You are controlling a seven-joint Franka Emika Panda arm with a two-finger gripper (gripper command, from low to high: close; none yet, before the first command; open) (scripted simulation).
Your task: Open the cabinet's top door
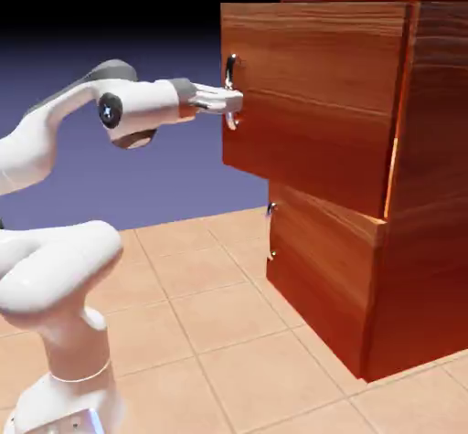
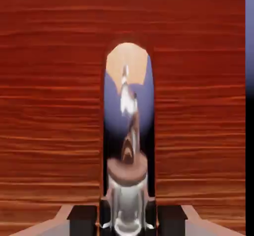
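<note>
1. Cabinet: right side of scene; arm reaches from the left.
2. Top door: upper front, directly ahead of the pincer; panel looks ajar, its handle edge at left.
3. Pincer: narrow, closed around the handle.
4. Handle: between the fingertips, long axis upright, across the reach. Judgement: the next pull should swing this edge outward in an arc; a straight drag may slip.

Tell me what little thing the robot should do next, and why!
Probably pull the silver handle gently away from the cabinet, because the gripper has hold of it and the top door looks only partly open.
</note>
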